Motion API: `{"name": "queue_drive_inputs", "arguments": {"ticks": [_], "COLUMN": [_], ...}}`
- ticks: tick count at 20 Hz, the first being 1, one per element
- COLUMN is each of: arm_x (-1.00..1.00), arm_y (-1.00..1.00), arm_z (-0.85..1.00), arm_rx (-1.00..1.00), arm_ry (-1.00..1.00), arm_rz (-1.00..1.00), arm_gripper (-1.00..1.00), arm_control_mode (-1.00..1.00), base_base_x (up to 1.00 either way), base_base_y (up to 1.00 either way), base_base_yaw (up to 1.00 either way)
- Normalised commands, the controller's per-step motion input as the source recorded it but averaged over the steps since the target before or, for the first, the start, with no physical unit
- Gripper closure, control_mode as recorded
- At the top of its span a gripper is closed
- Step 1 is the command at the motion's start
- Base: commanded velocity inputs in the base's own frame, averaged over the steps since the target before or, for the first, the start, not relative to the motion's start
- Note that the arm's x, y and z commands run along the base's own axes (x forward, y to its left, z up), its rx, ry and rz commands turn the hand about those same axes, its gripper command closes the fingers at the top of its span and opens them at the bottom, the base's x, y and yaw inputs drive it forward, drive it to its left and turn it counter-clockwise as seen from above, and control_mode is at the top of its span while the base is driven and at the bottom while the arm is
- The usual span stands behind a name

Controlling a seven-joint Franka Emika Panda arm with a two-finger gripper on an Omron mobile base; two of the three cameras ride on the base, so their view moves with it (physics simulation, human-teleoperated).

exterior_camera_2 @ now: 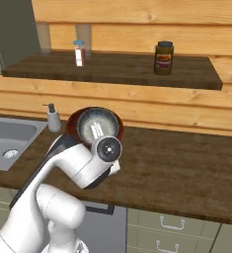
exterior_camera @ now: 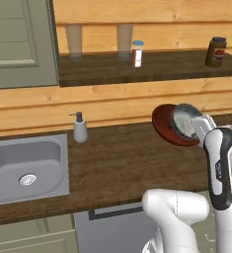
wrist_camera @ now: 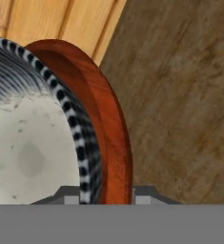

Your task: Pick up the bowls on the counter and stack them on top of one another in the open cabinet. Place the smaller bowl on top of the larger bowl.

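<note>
No legible writing anywhere: red-white label on small jar (exterior_camera: 137,53) and red-yellow label on dark jar (exterior_camera: 215,51) too blurred (both on open cabinet (exterior_camera: 152,69) shelf floor). End effector (wrist_camera: 105,198) partly closed, clamping rims of larger bowl (exterior_camera: 162,123) and smaller bowl (exterior_camera: 185,121), smaller nested inside larger, both tilted on edge above table (exterior_camera: 117,163). Soap dispenser (exterior_camera: 80,127) at 9 o'clock from bowls, by sink (exterior_camera: 26,165).

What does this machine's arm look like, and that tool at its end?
The arm is glossy white, built of rounded tube-like segments with dark grey-black joints; one round joint cap shows a small white centre. No loose cables show. The tool has two small grey finger tips.
</note>
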Motion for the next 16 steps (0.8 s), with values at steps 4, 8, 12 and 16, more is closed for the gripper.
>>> {"name": "queue_drive_inputs", "arguments": {"ticks": [4,8,12,16], "arm_x": [-0.31,-0.27,-0.03,0.22], "arm_y": [-0.22,-0.16,-0.02,0.00], "arm_z": [1.00,1.00,1.00,1.00], "arm_rx": [0.15,0.13,0.09,0.07], "arm_ry": [-0.21,-0.21,-0.26,-0.07], "arm_rz": [-0.18,-0.15,-0.16,-0.16], "arm_gripper": [1.00,1.00,1.00,1.00], "arm_control_mode": [-1.00,-1.00,-1.00,-1.00], "base_base_x": [0.00,0.00,0.00,0.00], "base_base_y": [0.00,0.00,0.00,0.00], "base_base_yaw": [0.00,0.00,0.00,0.00]}}
